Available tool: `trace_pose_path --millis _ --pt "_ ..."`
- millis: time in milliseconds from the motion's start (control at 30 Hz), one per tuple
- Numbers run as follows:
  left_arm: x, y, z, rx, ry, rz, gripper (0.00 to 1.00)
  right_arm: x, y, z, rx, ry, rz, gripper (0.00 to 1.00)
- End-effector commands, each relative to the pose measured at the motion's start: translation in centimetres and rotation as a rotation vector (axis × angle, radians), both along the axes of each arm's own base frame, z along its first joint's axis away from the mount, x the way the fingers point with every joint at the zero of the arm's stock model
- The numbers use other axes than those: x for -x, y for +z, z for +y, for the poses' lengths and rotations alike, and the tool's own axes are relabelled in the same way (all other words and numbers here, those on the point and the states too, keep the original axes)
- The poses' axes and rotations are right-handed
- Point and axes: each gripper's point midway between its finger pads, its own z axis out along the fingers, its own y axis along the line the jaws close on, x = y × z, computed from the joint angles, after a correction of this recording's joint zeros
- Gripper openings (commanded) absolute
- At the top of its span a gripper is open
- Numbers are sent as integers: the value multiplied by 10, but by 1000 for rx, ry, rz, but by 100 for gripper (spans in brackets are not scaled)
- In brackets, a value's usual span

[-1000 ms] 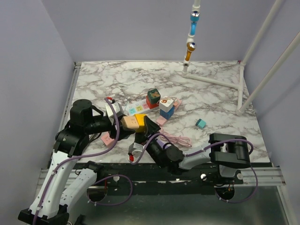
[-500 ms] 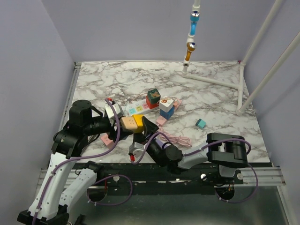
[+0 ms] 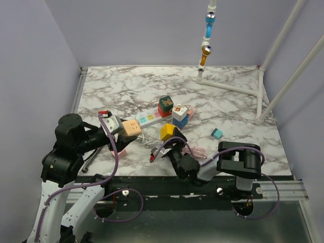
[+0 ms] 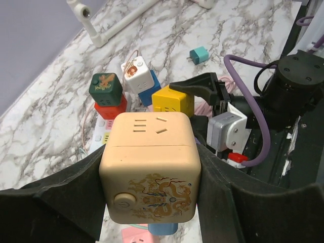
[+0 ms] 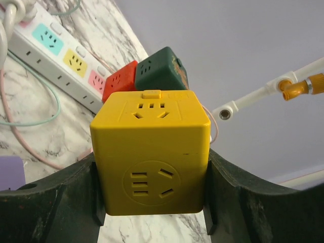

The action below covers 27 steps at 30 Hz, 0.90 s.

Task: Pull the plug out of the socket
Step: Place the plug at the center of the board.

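Note:
A beige cube socket (image 3: 131, 128) with a dragon print and a power button sits between my left gripper's fingers, well above the table; it also fills the left wrist view (image 4: 149, 162). My left gripper (image 3: 126, 132) is shut on it. A yellow cube socket (image 3: 167, 132) is held apart from it, to the right, in my right gripper (image 3: 170, 137), which is shut on it. The yellow cube fills the right wrist view (image 5: 151, 152) and shows in the left wrist view (image 4: 172, 98). A blue stub (image 4: 162, 228) shows under the beige cube.
A white power strip (image 3: 147, 117) lies behind the cubes, with a green-on-red cube stack (image 3: 165, 105) and a white-on-blue stack (image 3: 179, 115) at its right end. A small teal plug (image 3: 217, 133) lies to the right. A pink cable (image 3: 195, 151) and white pipe frame (image 3: 228, 86) are nearby.
The beige and yellow cubes were joined between the grippers; now they are apart. The left arm has drawn back to the left with the beige cube; the right holds the yellow one.

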Motion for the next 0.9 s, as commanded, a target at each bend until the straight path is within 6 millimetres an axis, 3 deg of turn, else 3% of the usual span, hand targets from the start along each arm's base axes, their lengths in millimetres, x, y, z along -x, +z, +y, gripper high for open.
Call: trace_pose_path --millis 0,167,300,433,500,633,867 --pt "-9 16 2 -9 19 -69 0 2 16 -15 -121 -61 -17 1" --pt "-12 11 0 -18 8 -57 0 -1 38 -22 -247 -97 31 1" --pt "-12 9 -1 -16 2 -47 0 -17 50 -37 -414 -163 181 1" --pt "-11 10 2 -29 8 -66 0 -40 55 -73 -648 -266 415 0" --pt "-11 9 2 -37 5 -82 0 -42 56 -89 -661 -301 433 1" --pt "-12 8 1 -30 -1 -83 0 -45 36 -108 -678 -432 508 1" --pt "-11 5 -2 -25 -20 -72 0 -63 -34 -156 -781 -690 755 1"
